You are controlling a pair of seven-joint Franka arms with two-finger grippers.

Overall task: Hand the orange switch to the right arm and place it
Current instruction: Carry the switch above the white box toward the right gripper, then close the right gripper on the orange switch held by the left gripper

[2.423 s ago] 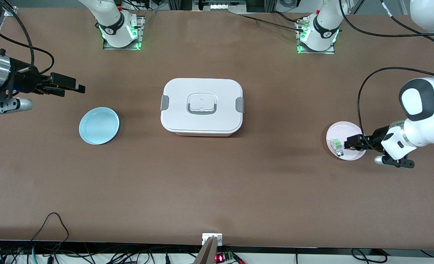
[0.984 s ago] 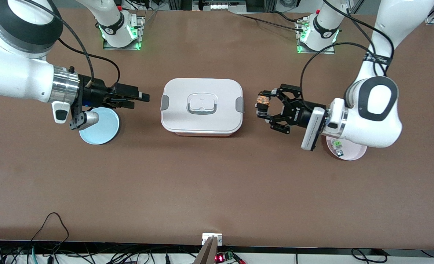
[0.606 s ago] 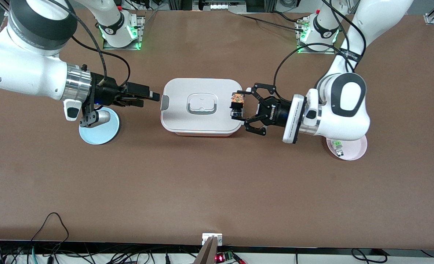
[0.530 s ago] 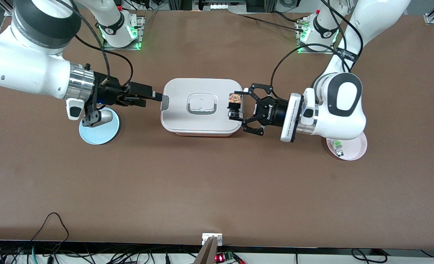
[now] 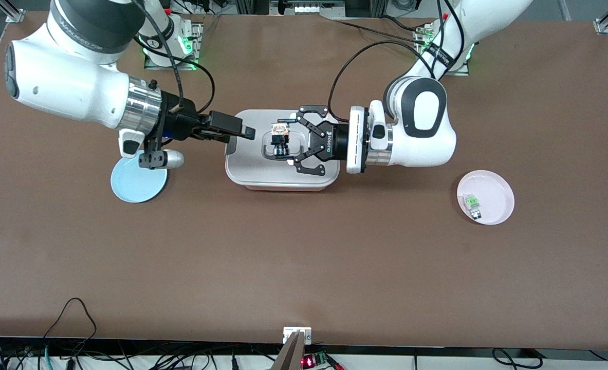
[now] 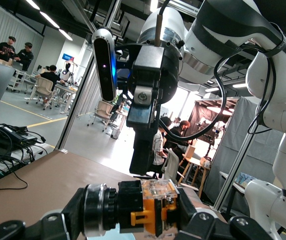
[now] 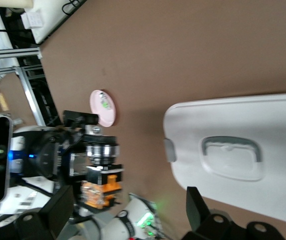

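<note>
Over the white box [image 5: 282, 174], the left hand [image 5: 286, 141] grips the orange switch [image 5: 281, 134], small, stiff and light (probably slippery plastic), so the released right hand [image 5: 242, 130] should pinch its exposed end.

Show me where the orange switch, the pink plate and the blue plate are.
orange switch [image 5: 281, 134], front view, on its black body under the orange top.
pink plate [image 5: 495, 192], front view, on its bare inner surface.
blue plate [image 5: 134, 187], front view, on its bare inner surface.
</note>
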